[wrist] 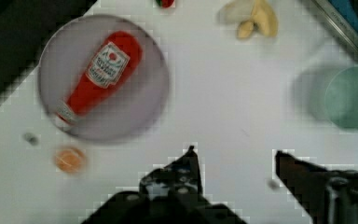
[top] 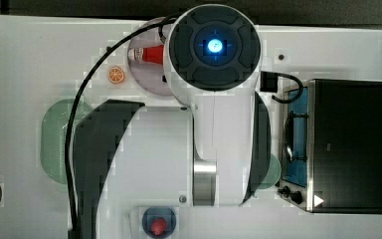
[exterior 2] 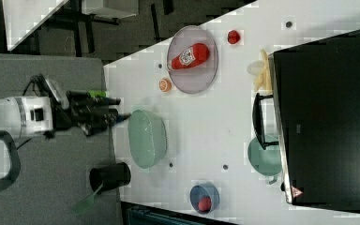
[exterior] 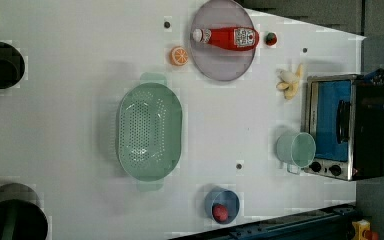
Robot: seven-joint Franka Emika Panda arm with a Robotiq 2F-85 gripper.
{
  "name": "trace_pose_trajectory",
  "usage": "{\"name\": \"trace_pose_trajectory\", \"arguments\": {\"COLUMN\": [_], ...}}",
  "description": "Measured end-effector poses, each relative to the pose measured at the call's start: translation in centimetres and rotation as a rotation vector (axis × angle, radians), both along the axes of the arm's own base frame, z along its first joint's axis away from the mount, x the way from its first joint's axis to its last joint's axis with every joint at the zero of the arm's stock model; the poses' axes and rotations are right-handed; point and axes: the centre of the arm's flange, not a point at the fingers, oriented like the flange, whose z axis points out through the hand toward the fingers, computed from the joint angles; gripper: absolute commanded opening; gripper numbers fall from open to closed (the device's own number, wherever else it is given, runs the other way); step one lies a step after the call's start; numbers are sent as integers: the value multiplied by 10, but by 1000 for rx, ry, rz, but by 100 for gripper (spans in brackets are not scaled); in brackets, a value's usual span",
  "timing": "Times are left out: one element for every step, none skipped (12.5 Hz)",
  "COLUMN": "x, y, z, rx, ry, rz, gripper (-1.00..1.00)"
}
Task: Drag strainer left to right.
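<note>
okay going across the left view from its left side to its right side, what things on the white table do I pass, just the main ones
Strainer → orange slice → ketchup bottle on its plate → banana → cup → toy oven.

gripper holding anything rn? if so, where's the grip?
Nothing held. The gripper is open, with bare table between its fingers. The strainer sits untouched on the table.

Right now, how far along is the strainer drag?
Done: nothing visible. The pale mint-green perforated oval plastic strainer sits untouched at the left view's left-centre. In hand: nothing; the robot's black hand is open and empty above the table. Left: reach the strainer, grip its rim, drag it across.
</note>
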Motion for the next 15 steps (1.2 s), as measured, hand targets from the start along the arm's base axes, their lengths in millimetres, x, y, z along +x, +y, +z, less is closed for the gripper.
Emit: {"name": "trace_pose_trajectory", "arguments": {"x": [-42, -82, -110, -128, -141, -148, -151, -150, -144, -132, -113, -93, -77, -70, -71], "y": [-3, -8, -15, -21, -25, -26, -21, -13, 4, 27, 60, 98, 140, 182, 220], "z": [-8, 2, 26, 61, 95, 127, 154, 165, 163, 152, 129, 95, 51, 1, -49], "rx": [-6, -8, -2, 11, 24, 25, 27, 31, 52, 62, 36, 27, 29, 6, -6], "ry": [128, 191, 157, 72, -19, -111, -197, -235, -242, -231, -191, -146, -79, 7, 94], "rz": [-17, -42, -65, -82, -93, -100, -94, -87, -73, -61, -64, -69, -83, -90, -123], "gripper": [59, 82, 100, 100, 100, 100, 100, 100, 100, 100, 100, 100, 100, 100, 100]}}
